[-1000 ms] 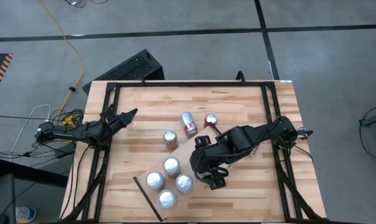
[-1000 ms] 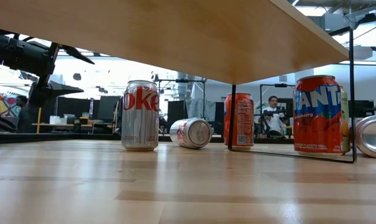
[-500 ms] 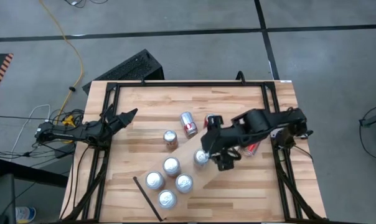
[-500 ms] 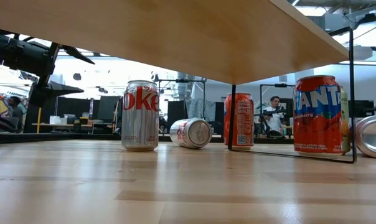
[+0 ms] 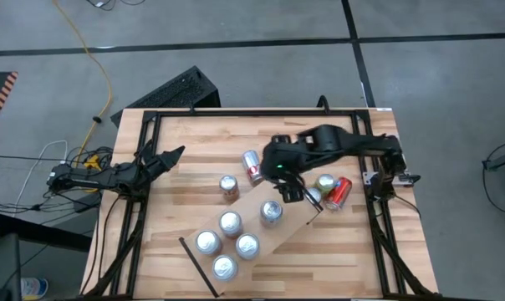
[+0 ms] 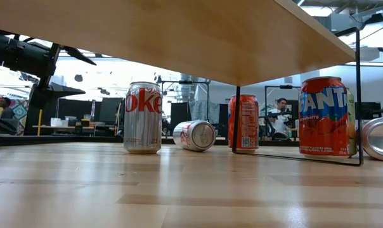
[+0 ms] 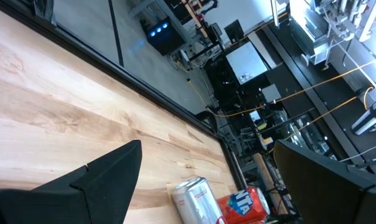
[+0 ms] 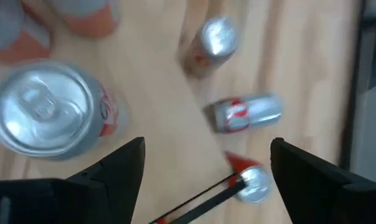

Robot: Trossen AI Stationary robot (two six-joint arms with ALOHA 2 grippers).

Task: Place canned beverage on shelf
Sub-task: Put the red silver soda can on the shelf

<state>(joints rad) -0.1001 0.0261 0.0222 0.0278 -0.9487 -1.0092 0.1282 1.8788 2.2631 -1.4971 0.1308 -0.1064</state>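
Note:
The pale wood shelf (image 5: pixel 261 230) lies slantwise across the table's near middle, with a black strip (image 5: pixel 201 267) at its near-left end. Several cans stand on it; the rightmost one (image 5: pixel 271 211) also shows in the right wrist view (image 8: pixel 48 115). My right gripper (image 5: pixel 293 188) is open and empty above the shelf's far-right end (image 8: pixel 203 180). A silver-red can (image 5: pixel 252 165) lies on its side. Another can (image 5: pixel 228 186) stands beside it. My left gripper (image 5: pixel 173 155) is open and empty at the table's left edge.
An upright can (image 5: pixel 325 184) and a red can on its side (image 5: pixel 338 192) rest near the right frame rail. A black frame (image 5: pixel 252 111) borders the table. In the low view, cans (image 6: pixel 142 117) (image 6: pixel 324 116) stand beyond the shelf's underside (image 6: pixel 179 38).
My right gripper has drawn back from over the shelf's near side toward the table's far edge and still points mostly down. As the arm cleared away, a can came into view standing upright on the shelf. The other cans have kept still.

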